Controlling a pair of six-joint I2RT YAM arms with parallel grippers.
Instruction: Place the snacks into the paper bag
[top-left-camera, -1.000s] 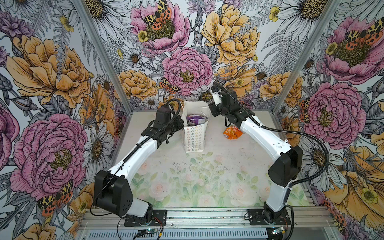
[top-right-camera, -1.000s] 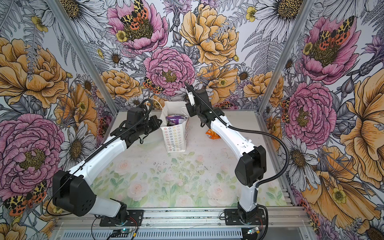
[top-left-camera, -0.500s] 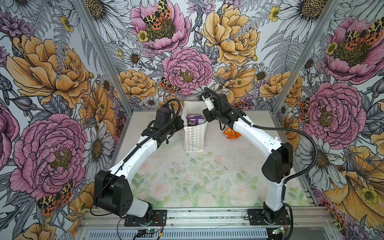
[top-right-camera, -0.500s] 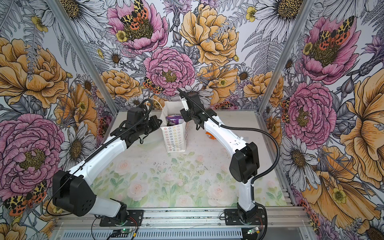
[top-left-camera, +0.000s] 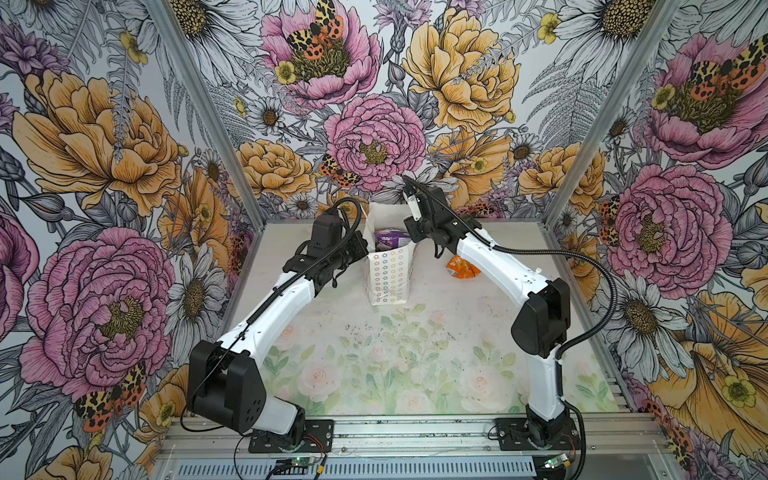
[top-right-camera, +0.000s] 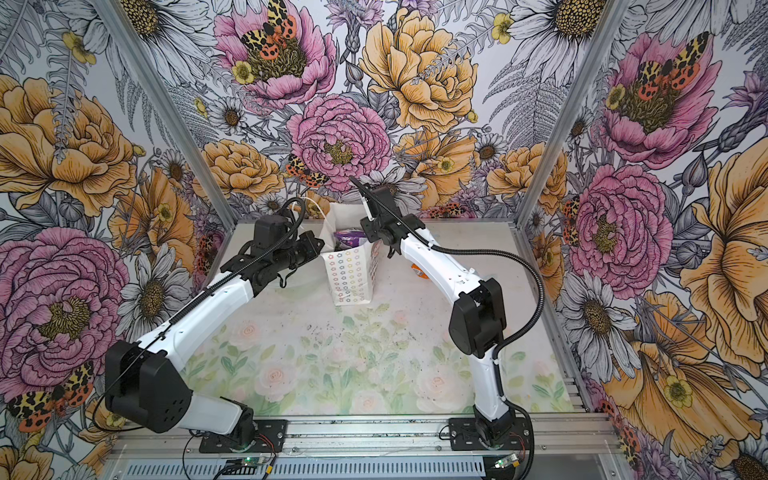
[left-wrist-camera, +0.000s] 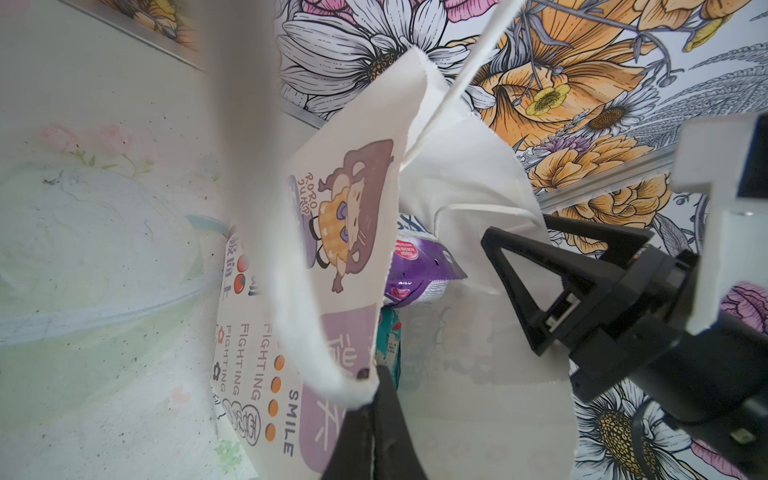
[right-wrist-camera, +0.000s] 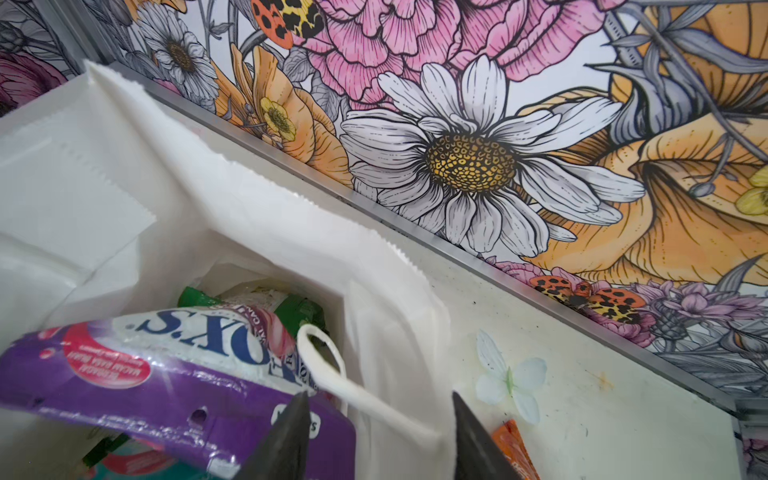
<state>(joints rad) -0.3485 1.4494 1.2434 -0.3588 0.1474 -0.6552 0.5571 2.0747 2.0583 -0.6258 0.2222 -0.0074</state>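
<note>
The white paper bag (top-left-camera: 390, 274) (top-right-camera: 351, 274) stands upright at the back middle of the table. My left gripper (left-wrist-camera: 372, 395) (top-left-camera: 363, 244) is shut on its left rim, beside the string handle. A purple FOX'S packet (right-wrist-camera: 166, 374) (top-left-camera: 388, 239) (left-wrist-camera: 415, 274) lies on top inside the bag, with a green packet (right-wrist-camera: 299, 309) and a teal packet (left-wrist-camera: 388, 336) under it. My right gripper (right-wrist-camera: 380, 397) (top-left-camera: 411, 240) is open astride the bag's right wall. One finger is over the purple packet and the other is outside. An orange packet (top-left-camera: 463, 268) (right-wrist-camera: 511, 449) lies on the table right of the bag.
The floral back wall (top-left-camera: 374, 145) stands close behind the bag, and side walls close in the table (top-left-camera: 374, 353) on both sides. A loose string handle (right-wrist-camera: 328, 374) loops across between the right fingers. The right arm's elbow (top-left-camera: 540, 316) stands above the right half of the table.
The right arm has come down to the bag's right rim. The left arm and the bag have stayed put.
</note>
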